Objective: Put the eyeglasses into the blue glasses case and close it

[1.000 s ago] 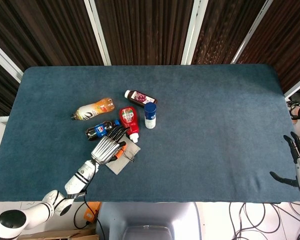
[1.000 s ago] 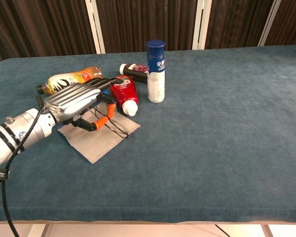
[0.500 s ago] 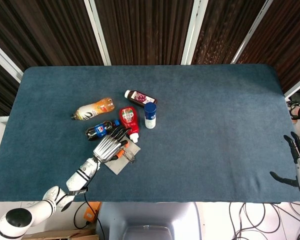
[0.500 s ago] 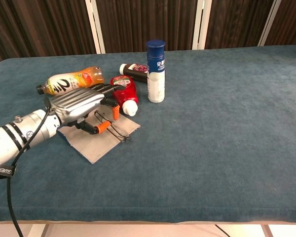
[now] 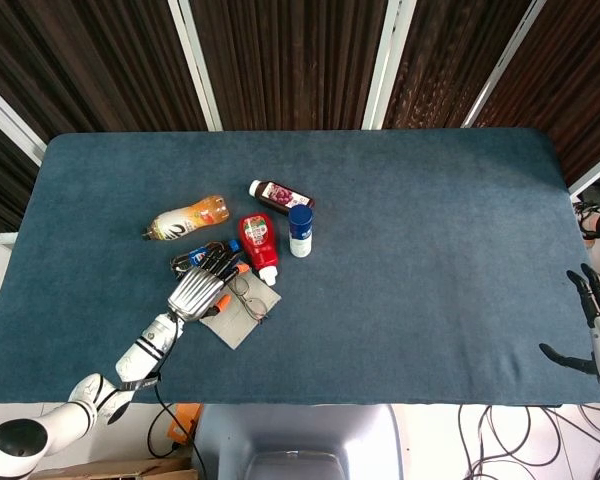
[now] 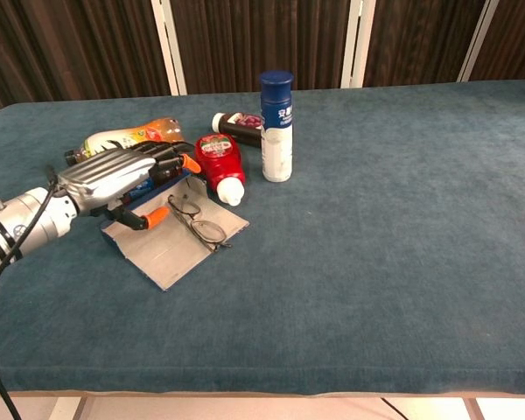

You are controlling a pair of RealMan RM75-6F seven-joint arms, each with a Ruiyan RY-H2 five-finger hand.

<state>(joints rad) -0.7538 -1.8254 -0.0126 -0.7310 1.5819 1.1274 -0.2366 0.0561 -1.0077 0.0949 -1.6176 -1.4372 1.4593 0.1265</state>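
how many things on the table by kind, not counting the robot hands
bottles lying down: 4, orange drink, cola, red ketchup, dark red sauce
bottles upright: 1, blue-capped white bottle
eyeglasses: 1
glasses case: 1
total: 7

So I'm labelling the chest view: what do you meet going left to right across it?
Left hand → eyeglasses → red ketchup bottle → upright blue-capped white bottle. The other bottles overlap too much to place.

Left hand [image 6: 114, 178] low over the desk [image 6: 376, 219], fingers curled forward, right hand [image 5: 598, 335] spread at the edge, holding nothing
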